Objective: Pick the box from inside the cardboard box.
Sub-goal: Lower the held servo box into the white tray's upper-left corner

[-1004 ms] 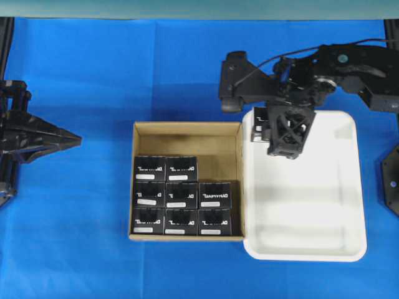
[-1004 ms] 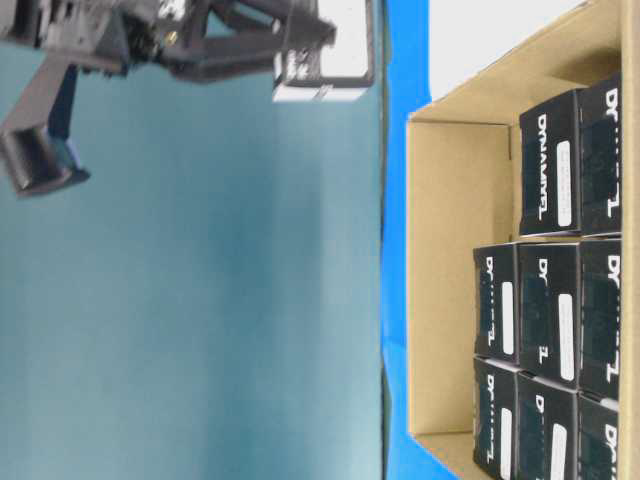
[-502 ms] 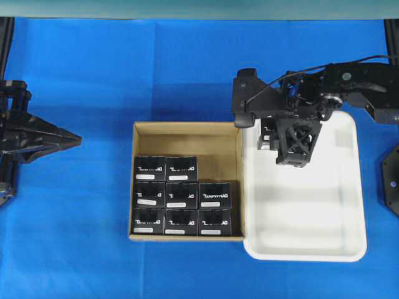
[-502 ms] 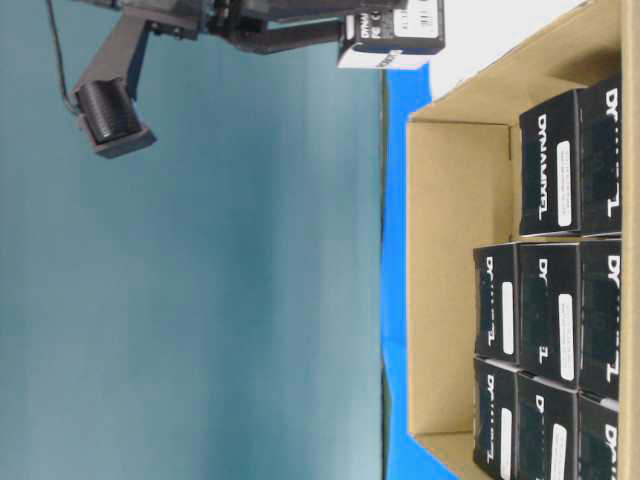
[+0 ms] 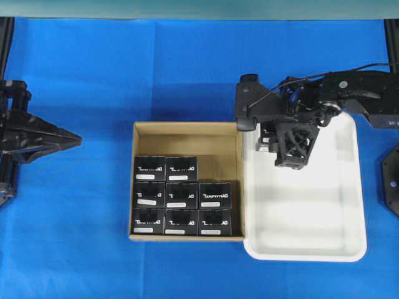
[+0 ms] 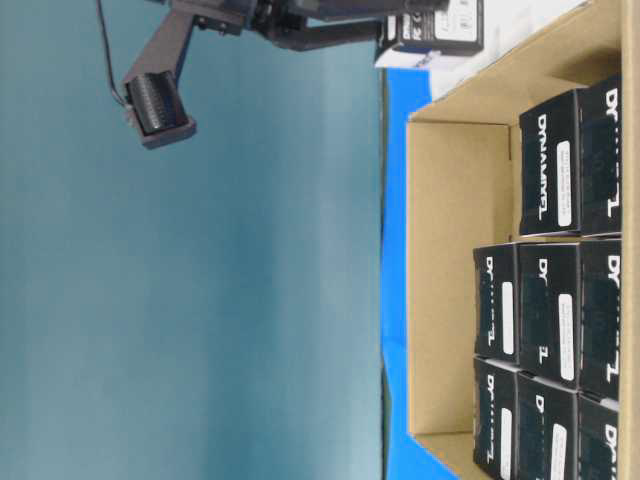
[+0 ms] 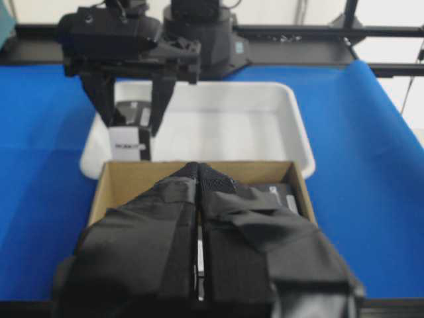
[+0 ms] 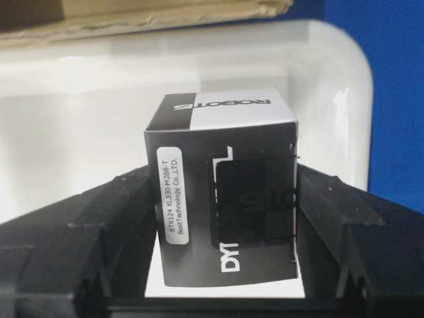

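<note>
- A blue cloth (image 5: 124,75) covers the work surface; in the table-level view a plain teal backdrop (image 6: 200,300) fills the space behind it.
- The cardboard box (image 5: 187,129) sits near the middle of the overhead view, its right wall touching the white tray (image 5: 349,205) at its 3 o'clock.
- Inside the cardboard box lie eight black boxes (image 5: 181,194): two in the far row at the 12 o'clock side, then two full rows of three toward 6 o'clock. The far-right cell, at about 1 o'clock, shows bare cardboard floor.
- The white tray's floor shows bare white apart from the area under the right arm at its 11 o'clock corner.
- The right gripper (image 5: 274,138) hangs over that 11 o'clock corner of the tray, and its fingers (image 8: 86,225) are clamped on either side of the box (image 8: 225,199), pressing its two side faces.
- The box is therefore out of the cardboard box, held above the tray's inner corner; its white label strip faces the right wrist camera and its top face is half white, half black. Whether it touches the tray floor cannot be told.
- The left gripper (image 5: 78,140) rests at 9 o'clock, well apart from the cardboard box, its two fingers (image 7: 165,218) pressed together with nothing between them.
</note>
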### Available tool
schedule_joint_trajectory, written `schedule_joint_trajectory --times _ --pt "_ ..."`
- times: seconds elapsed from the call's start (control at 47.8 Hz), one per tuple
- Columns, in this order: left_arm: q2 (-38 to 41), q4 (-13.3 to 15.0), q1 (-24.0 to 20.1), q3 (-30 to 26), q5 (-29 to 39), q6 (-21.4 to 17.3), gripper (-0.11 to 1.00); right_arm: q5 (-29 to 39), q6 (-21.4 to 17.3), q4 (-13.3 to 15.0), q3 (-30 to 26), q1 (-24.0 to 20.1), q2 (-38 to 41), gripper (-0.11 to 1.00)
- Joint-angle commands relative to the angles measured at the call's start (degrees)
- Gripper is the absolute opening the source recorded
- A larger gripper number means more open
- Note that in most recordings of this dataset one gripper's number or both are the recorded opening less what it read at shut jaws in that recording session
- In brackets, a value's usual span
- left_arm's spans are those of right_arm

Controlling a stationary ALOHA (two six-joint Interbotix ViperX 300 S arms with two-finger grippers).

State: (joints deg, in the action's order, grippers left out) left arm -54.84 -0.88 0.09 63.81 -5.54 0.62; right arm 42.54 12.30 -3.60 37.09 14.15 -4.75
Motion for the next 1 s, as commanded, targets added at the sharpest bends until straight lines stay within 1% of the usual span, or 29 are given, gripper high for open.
schedule_joint_trajectory --times 0.0,0.167,0.356,0.983 --pt "0.18 -0.09 0.00 -1.58 -0.35 0.00 -0.01 -1.76 0.09 0.09 0.35 0.26 0.79 0.63" --pt "0.18 -0.09 0.09 -1.58 -0.35 0.00 -0.01 -3.34 0.26 0.26 1.14 0.35 2.64 0.63" --pt "0.26 -0.09 0.09 -1.58 -0.35 0.00 -0.01 -5.54 0.18 1.41 1.14 0.44 4.31 0.63" --pt "0.26 -0.09 0.00 -1.58 -0.35 0.00 -0.01 -5.71 0.26 1.32 1.41 0.53 5.19 0.62"
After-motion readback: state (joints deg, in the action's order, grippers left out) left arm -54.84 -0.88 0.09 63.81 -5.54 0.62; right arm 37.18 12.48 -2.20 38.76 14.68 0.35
